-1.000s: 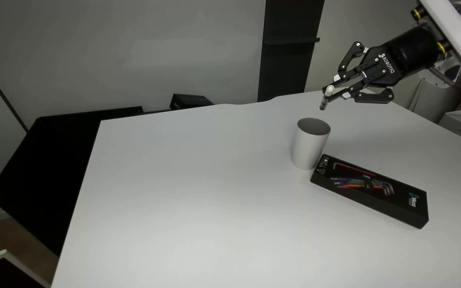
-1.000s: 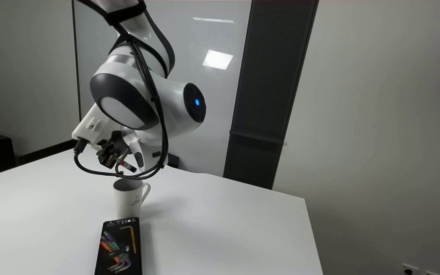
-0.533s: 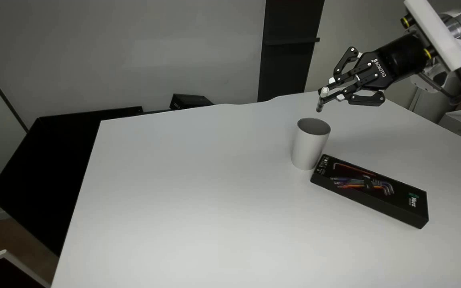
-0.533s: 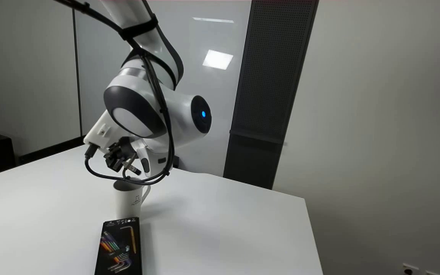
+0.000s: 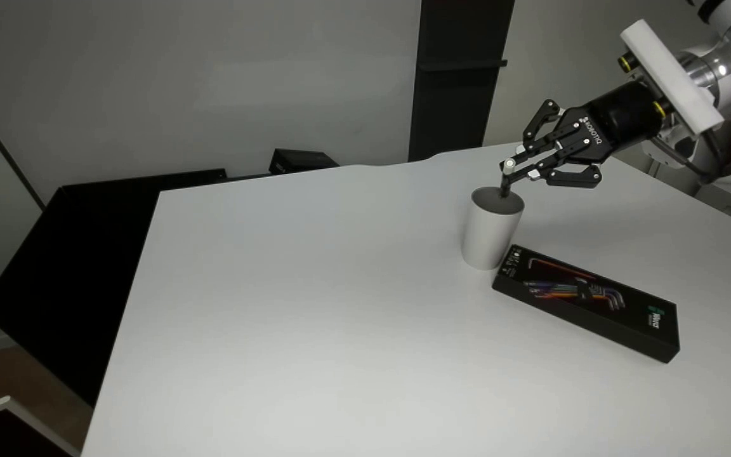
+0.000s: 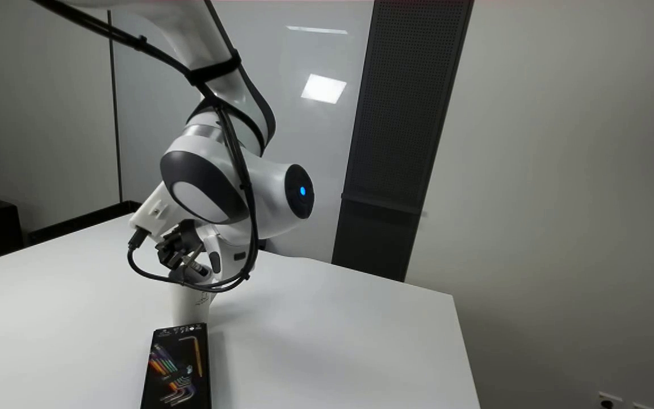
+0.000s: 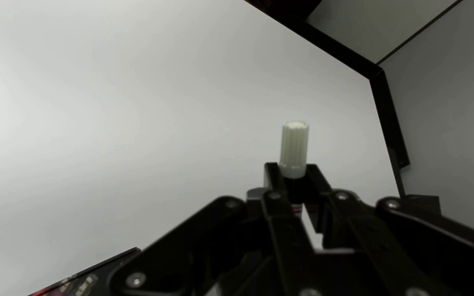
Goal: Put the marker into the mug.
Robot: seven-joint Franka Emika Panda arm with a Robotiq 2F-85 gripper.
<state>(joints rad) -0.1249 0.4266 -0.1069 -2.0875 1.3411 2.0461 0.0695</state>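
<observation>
The marker [image 5: 509, 166] has a white end up and a dark barrel down. My gripper [image 5: 509, 173] is shut on it just below the white end. The white mug [image 5: 490, 235] stands upright on the table. In an exterior view the marker's lower tip overlaps the mug's opening, at or just inside the rim. In an exterior view, the mug [image 6: 189, 309] is partly covered by the arm and cable, and the marker [image 6: 197, 267] sits over its top. In the wrist view, the marker's white end [image 7: 294, 148] rises between the fingertips; the mug cannot be made out there.
A black box with hex-key pictures [image 5: 584, 301] lies against the mug's base on the white table [image 5: 315, 317]; it also shows in an exterior view [image 6: 178, 363] and the wrist view [image 7: 84, 283]. A cable [image 6: 191, 284] loops below the wrist.
My gripper has moved down and slightly toward the mug with the marker held. The marker's lower tip was above the mug and now overlaps its opening. The mug and box have not moved.
</observation>
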